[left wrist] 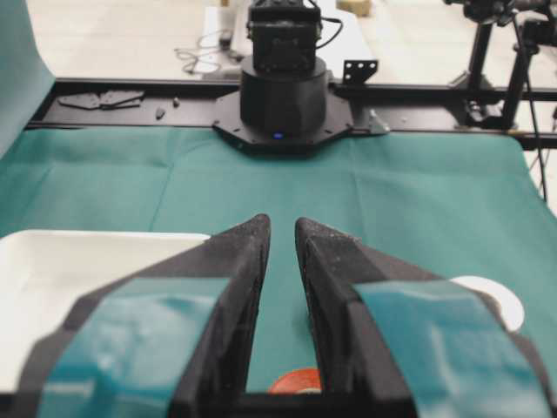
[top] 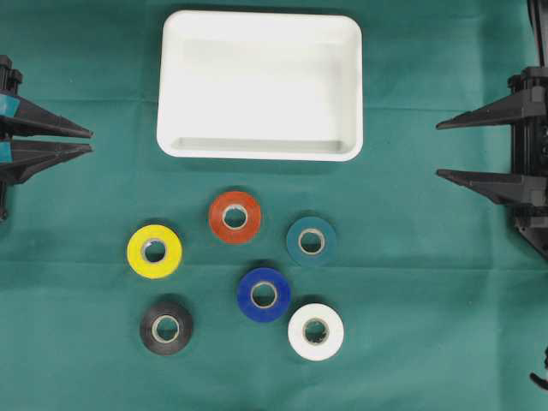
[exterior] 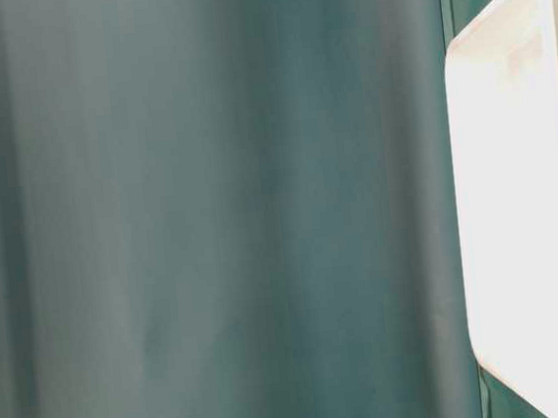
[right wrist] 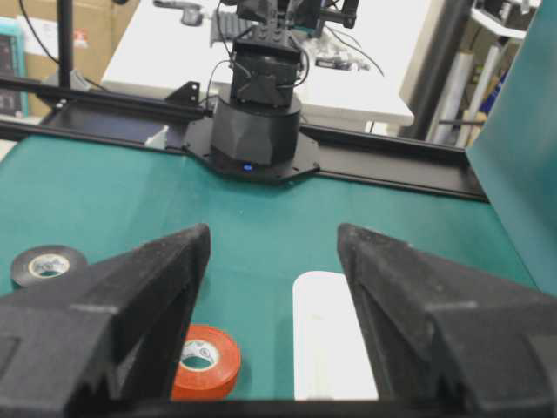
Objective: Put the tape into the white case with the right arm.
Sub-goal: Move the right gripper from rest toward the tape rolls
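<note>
right gripper (top: pixel 438 150): jaws spread wide, holding nothing, parked at the right edge
tape: six rolls, red one (top: pixel 235 217) nearest the white case (top: pixel 259 86), none inside it

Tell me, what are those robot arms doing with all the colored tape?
Nothing is being handled yet. Six tape rolls lie flat on the green cloth: red, teal, yellow, blue, black and white. The white case sits empty behind them. The right gripper waits open at the right edge, and the left gripper waits at the left with its jaws nearly together. Neither touches a roll.
</note>
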Motion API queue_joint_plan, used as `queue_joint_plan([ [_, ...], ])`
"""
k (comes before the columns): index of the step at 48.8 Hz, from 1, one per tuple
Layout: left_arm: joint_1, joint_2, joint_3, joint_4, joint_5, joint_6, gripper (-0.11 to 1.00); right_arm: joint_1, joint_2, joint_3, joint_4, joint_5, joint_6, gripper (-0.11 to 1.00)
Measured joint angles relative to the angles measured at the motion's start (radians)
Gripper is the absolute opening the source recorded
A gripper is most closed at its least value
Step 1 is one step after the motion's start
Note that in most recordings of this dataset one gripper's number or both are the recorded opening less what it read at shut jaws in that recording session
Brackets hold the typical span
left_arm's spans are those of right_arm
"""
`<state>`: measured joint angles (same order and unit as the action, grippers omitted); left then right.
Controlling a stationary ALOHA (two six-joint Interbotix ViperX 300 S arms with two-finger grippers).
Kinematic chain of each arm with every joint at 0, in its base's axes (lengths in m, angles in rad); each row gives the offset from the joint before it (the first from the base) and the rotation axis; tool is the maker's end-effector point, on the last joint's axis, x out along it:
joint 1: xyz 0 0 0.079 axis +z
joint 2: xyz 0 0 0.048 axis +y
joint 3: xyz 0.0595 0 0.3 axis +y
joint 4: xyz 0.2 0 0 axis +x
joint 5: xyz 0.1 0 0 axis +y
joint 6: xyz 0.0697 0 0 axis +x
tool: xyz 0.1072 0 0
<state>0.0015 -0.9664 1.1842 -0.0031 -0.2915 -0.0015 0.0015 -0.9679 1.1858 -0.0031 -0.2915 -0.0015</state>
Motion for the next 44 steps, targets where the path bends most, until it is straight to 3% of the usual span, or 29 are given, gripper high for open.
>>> queue_joint_plan([
  [2, 0.0, -0.003, 0.006, -0.002, 0.0, 0.002, 0.21, 0.0, 0.0, 0.0, 0.0, 0.0, 0.003, 0.22],
  [7, -0.006, -0.04, 0.038, -0.015, 0.002, 0.002, 0.03, 0.002, 0.0, 0.008, -0.002, 0.005, 0.005, 0.02],
  [12, -0.015, -0.074, 0.063, -0.015, 0.023, 0.003, 0.0, 0.002, -0.003, 0.015, -0.002, 0.038, 0.005, -0.08],
  [28, -0.02, -0.219, 0.156, -0.017, 0.16, 0.003, 0.0, 0.002, -0.005, 0.058, -0.002, 0.152, 0.029, -0.09],
  [36, -0.02, -0.279, 0.204, -0.017, 0.193, -0.002, 0.0, 0.002, -0.005, 0.109, -0.002, 0.15, 0.035, 0.06],
  [44, -0.02, -0.308, 0.222, -0.017, 0.196, 0.0, 0.0, 0.002, -0.006, 0.127, -0.014, 0.149, 0.035, 0.45],
])
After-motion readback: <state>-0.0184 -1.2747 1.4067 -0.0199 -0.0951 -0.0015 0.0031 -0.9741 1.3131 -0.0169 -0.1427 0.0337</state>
